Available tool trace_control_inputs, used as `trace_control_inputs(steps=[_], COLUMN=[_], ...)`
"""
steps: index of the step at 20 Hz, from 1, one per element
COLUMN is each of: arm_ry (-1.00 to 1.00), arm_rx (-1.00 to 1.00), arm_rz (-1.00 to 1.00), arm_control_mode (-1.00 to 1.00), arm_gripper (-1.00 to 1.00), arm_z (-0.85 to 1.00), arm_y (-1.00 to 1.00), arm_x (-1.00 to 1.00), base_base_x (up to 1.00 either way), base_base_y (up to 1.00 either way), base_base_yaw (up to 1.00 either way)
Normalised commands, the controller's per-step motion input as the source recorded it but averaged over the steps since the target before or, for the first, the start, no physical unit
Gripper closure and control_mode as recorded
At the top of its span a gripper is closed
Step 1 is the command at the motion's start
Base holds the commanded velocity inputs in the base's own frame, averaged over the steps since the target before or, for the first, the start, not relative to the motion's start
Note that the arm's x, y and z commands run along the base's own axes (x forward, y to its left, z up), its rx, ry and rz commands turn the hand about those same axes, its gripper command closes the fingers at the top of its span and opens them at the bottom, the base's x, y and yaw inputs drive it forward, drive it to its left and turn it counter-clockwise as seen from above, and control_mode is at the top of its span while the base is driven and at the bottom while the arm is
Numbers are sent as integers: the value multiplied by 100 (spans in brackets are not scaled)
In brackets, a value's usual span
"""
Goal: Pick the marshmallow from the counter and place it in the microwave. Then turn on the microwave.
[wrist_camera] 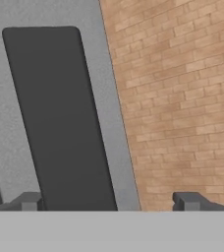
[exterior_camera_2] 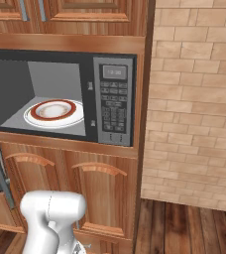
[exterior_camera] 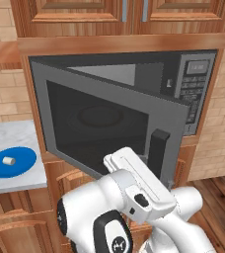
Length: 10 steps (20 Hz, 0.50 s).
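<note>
I see the microwave [exterior_camera: 119, 113] with its door [exterior_camera: 109, 131] swung open. On the desk [exterior_camera: 11, 136] at left, the marshmallow [exterior_camera: 8, 160] lies on a blue plate [exterior_camera: 12, 162], well apart from my fingers [wrist_camera: 197, 201], which stand wide open and empty, either side of the door handle [wrist_camera: 60, 118].

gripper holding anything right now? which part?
Nothing held. The gripper is open, its fingertips standing either side of the microwave door's black handle without closing on it. The marshmallow sits on the blue plate.
</note>
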Motion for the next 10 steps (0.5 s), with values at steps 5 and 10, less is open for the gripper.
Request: trace_control_inputs(steps=[5, 10], arm_ry=[-12, -7], arm_rx=[-8, -9], arm_rz=[10, 14], arm_control_mode=[-100, -100], arm_gripper=[-100, -100], arm_z=[-6, -13], arm_y=[15, 13], arm_x=[-29, -16], base_base_x=[0, 0], base_base_y=[0, 0], base_base_yaw=[0, 0])
